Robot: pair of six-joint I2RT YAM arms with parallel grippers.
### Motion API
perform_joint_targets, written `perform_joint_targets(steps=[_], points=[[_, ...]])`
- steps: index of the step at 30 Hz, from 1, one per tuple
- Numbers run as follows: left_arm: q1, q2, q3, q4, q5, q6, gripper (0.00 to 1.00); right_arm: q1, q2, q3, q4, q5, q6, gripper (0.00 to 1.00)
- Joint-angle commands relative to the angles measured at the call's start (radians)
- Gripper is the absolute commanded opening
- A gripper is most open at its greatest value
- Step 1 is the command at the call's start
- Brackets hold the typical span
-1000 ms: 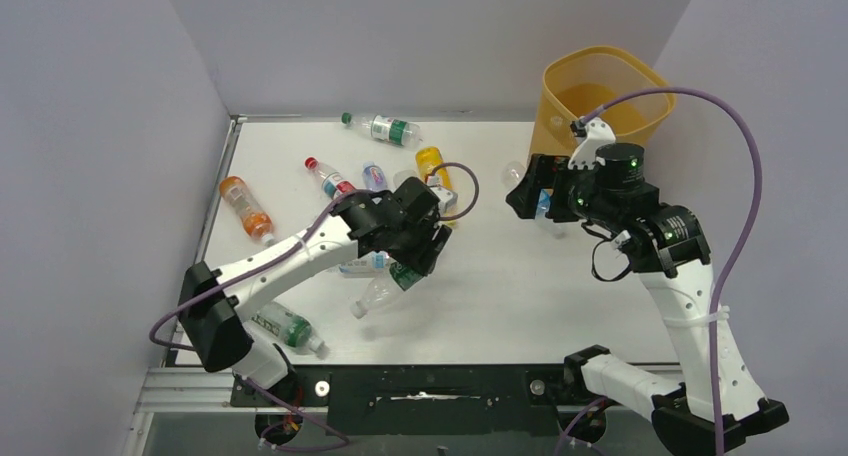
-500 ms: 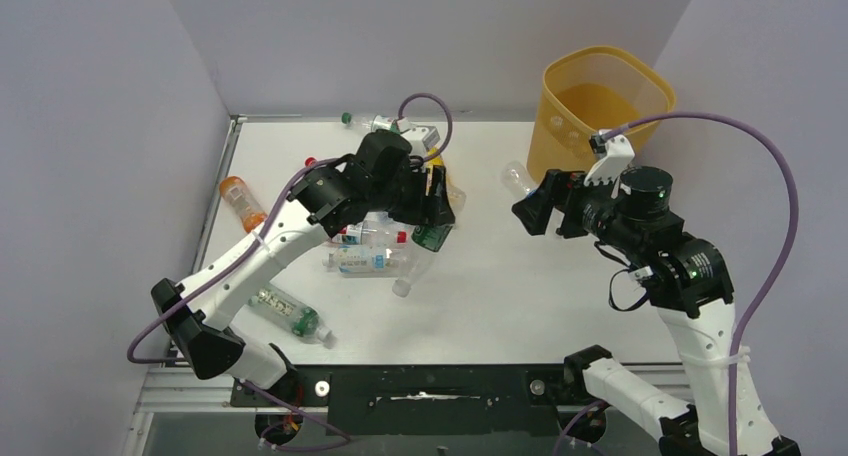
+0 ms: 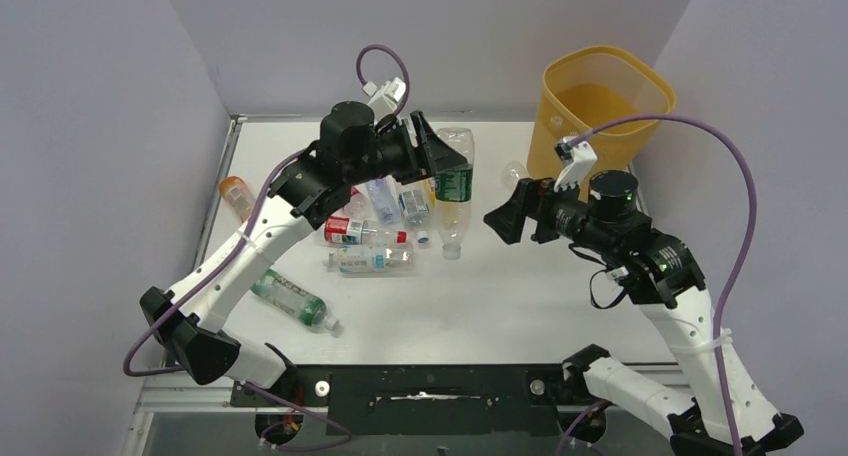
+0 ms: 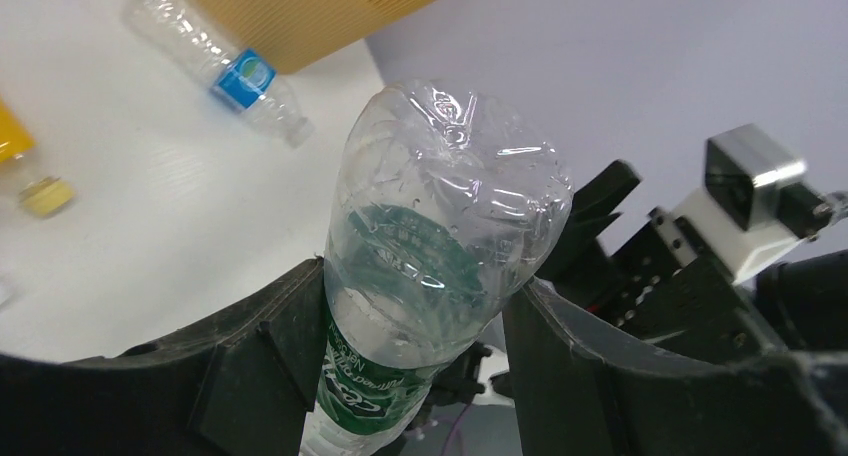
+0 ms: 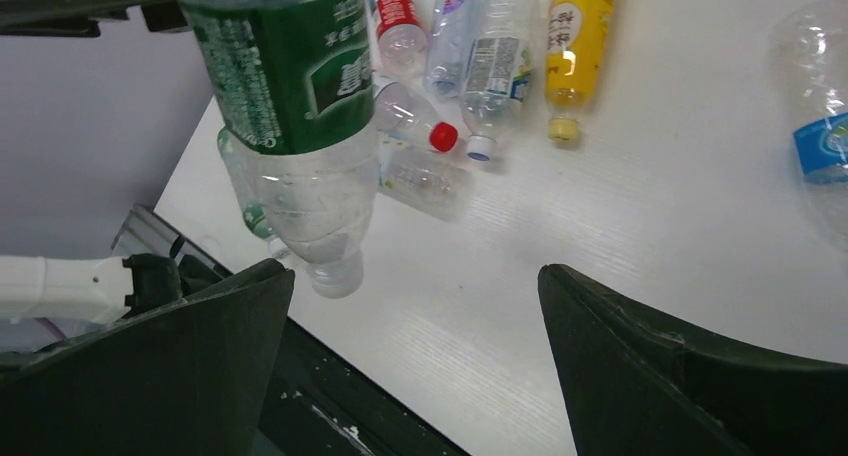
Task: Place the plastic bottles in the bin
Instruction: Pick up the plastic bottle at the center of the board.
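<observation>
My left gripper (image 3: pixel 442 163) is raised above the table's back middle, shut on a clear plastic bottle with a green label (image 3: pixel 454 183) that hangs neck down. The left wrist view shows this bottle (image 4: pixel 440 246) clamped between both jaws. The yellow-orange bin (image 3: pixel 600 101) stands at the back right, about a bottle's length away. My right gripper (image 3: pixel 502 220) stands open and empty just right of the hanging bottle (image 5: pixel 290 76). Several more bottles lie on the table: a cluster (image 3: pixel 370 234), an orange one (image 3: pixel 236 192) and a green-labelled one (image 3: pixel 291 299).
A clear bottle with a blue label (image 3: pixel 515 173) lies against the bin's foot, also in the left wrist view (image 4: pixel 240 76). A yellow bottle (image 5: pixel 575 26) and a red-capped one (image 5: pixel 412 114) lie near the cluster. Grey walls close the left, back and right sides.
My left arm has lifted the green-labelled bottle off the table and carried it up and back toward the bin. My right gripper has shifted left, staying open.
</observation>
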Motion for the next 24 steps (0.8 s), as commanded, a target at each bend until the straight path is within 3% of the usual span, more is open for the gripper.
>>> perform_joint_targets(steps=[1, 8, 19, 24], points=[[0.016, -0.024, -0.020, 0.221, 0.063, -0.131, 0.50, 0.109, 0.034, 0.006, 0.156, 0.022, 0.022, 1.00], [0.040, -0.037, -0.084, 0.335, 0.103, -0.232, 0.50, 0.304, 0.139, 0.046, 0.219, 0.158, 0.007, 0.98], [0.080, -0.116, -0.245, 0.473, 0.159, -0.339, 0.50, 0.328, 0.235, 0.110, 0.199, 0.319, 0.027, 0.98], [0.088, -0.133, -0.284, 0.485, 0.166, -0.346, 0.50, 0.329, 0.259, 0.135, 0.196, 0.331, 0.024, 0.78]])
